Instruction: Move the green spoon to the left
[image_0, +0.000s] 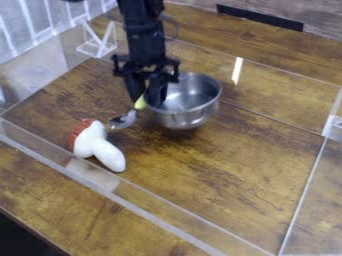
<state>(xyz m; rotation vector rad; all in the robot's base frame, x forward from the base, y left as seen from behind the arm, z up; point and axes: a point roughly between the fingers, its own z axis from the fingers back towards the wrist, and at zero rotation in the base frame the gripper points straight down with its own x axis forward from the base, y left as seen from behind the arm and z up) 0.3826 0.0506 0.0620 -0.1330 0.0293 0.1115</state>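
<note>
Going left to right: white toy with the red cap (100, 147) sits low left, then the green spoon (130, 113), whose silver bowl hangs toward the toy and whose handle slants up-right into the gripper (147, 95). The jaws look clamped on that handle's top, just beside the steel pot (185, 100), so leftward is bowl-first.

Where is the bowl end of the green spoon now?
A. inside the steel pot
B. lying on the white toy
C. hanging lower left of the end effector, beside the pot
C: the green spoon hangs from the end effector, its bowl left of the steel pot.
</note>
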